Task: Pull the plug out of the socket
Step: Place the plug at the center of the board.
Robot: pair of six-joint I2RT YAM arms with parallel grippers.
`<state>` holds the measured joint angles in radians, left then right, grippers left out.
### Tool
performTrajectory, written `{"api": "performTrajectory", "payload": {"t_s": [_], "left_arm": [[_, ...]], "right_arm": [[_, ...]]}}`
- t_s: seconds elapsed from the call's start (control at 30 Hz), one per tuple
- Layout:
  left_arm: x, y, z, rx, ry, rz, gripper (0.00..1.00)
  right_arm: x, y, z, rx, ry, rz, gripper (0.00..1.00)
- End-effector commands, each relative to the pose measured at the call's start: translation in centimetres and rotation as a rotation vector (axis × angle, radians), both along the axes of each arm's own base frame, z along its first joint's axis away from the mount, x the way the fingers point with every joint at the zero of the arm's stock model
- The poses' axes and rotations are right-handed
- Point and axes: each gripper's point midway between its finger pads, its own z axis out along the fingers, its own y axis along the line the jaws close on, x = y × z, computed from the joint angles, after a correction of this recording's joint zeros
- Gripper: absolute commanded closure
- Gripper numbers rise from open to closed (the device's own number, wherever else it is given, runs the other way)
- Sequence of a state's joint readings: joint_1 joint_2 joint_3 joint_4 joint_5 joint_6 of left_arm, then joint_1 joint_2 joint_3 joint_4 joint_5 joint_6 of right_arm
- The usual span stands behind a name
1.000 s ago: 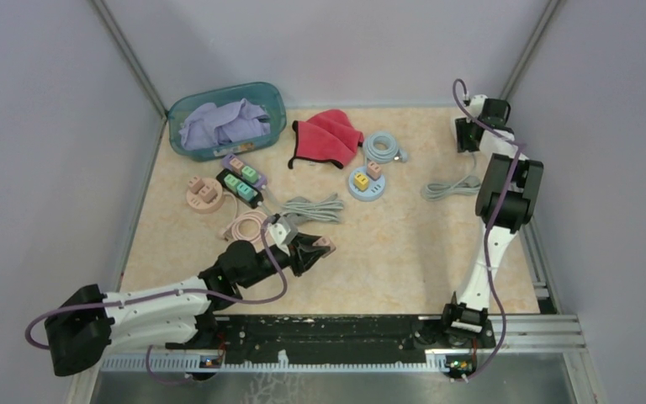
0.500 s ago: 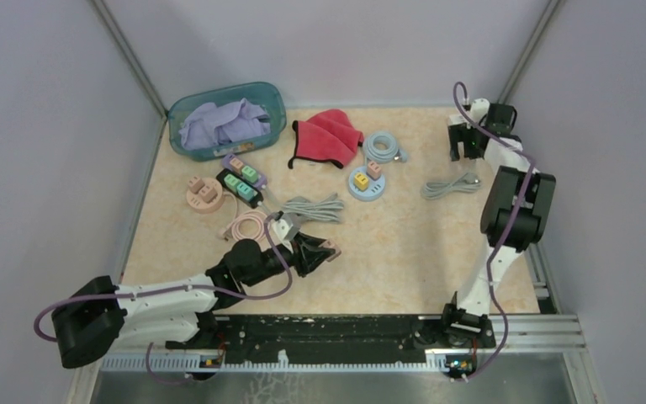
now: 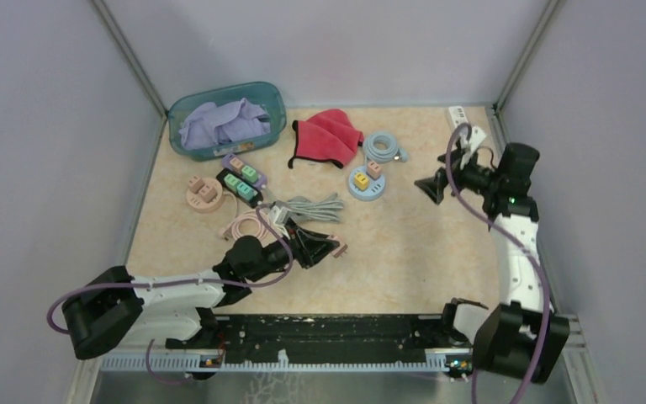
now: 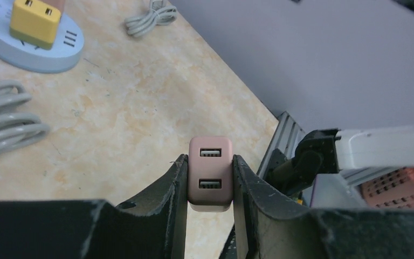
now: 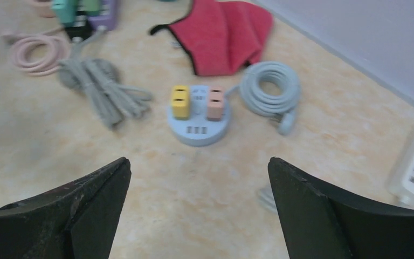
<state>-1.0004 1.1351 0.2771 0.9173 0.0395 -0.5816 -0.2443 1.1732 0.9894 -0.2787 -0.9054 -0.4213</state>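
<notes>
Where the table (image 3: 404, 244) nears its middle, our left gripper (image 4: 210, 160) clamps one plug (image 4: 210, 183): smooth dusty-pink plastic, a rounded block with two USB ports. Our right gripper (image 5: 199, 172), far right, gapes wide and empty. One round blue socket (image 5: 198, 132) carries two more: a yellow plug (image 5: 180, 101) and a peach plug (image 5: 215, 103).

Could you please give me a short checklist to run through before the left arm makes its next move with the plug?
1. Left gripper shut on the pink plug: ok.
2. Plug centred between the fingers, not skewed: ok.
3. Plug held in the air, plugged into nothing: ok.
4. Bare table nearby for setting it down: ok.
5. Right gripper open, empty and far off: ok.
6. Plug's prongs unbent: cannot tell.
</notes>
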Motion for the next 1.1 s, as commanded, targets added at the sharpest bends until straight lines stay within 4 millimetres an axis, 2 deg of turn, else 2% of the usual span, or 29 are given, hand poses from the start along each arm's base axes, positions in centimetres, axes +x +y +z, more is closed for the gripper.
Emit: {"api": "performTrajectory", "payload": {"t_s": [0.0,0.13,0.27,0.4,0.6,0.83,1.07], "left_arm": [[1.1,-0.3,2.9,-0.196,0.133,0.047,1.0],[2.8,-0.6,2.2,-0.237,0.265,0.133,1.0],[4.5,-1.8,0.6,-0.166,0.423,0.216,1.0],[5.8,-2.6,-0.8,-0.092,0.526,0.298,1.0],[6.9,-2.8,-1.4,-0.083,0.59,0.391,1.0],[7.4,-3.6,-0.4,-0.091,0.581,0.418,1.0],[7.1,-4.8,-0.6,-0.089,0.591,0.396,1.0]], "right_arm": [[-7.4,6.1,1.7,0.135,-0.131,0.38,0.01],[-10.7,8.9,-0.6,0.134,-0.058,0.525,0.01],[-11.9,11.0,-2.7,0.114,-0.019,0.577,0.01],[-11.7,12.1,-4.1,0.122,0.078,0.564,0.01],[-10.8,13.9,-6.3,0.065,0.146,0.527,0.01],[-10.6,15.9,-7.7,0.05,0.175,0.518,0.01],[-10.6,17.4,-8.5,0.089,0.237,0.508,0.01]]}}
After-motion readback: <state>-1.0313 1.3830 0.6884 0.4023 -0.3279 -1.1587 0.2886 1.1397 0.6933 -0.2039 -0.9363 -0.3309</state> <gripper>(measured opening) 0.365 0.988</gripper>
